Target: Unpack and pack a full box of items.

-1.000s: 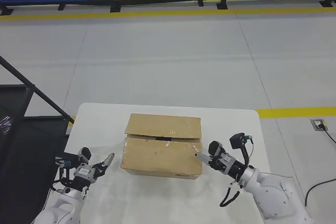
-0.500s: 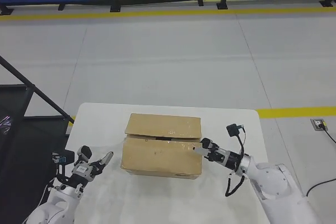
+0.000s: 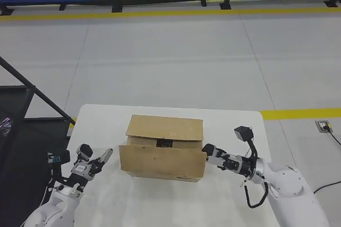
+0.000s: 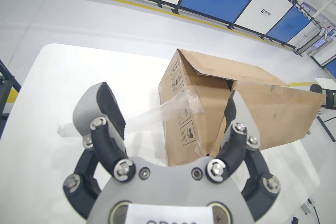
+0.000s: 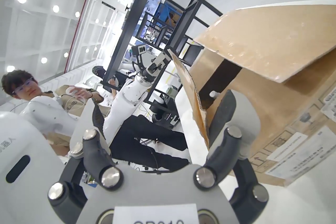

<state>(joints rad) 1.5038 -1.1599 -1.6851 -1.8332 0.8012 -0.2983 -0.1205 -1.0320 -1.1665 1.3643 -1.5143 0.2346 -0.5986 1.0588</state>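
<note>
— What stood around the cardboard box (image 4: 181,88)?

— It sat mid-way on a white table (image 3: 102,122). A black metal frame (image 3: 11,74) stood well off beyond the box's left end, past the table edge. Beyond its right end a yellow floor line (image 3: 307,113) ran across the floor, with a floor socket (image 3: 323,126) just beside it.

— Anything in the way?

— A strip of clear tape (image 4: 173,107) hung loose from the box's left end wall and trailed out toward the left gripper (image 4: 168,96), so it lay between the two. The rear flap (image 3: 166,127) was folded over the top and covered only the rear part of the opening. The front flap (image 3: 162,163) stood swung out from the box's front edge.

— Could you see inside?

— Barely. Under the rear flap there was a dark gap, and a small white thing (image 5: 214,94) showed in it, too small to name.

— And the grippers?

— The left gripper hovered off the box's left end with its jaws spread wide and gripping nothing. The right gripper (image 5: 160,100) was at the box's right front corner, also spread wide, with the front flap's end edge between its fingers. One finger (image 5: 231,114) lay close against the flap, though I couldn't tell whether it touched. It clamped nothing.
</note>
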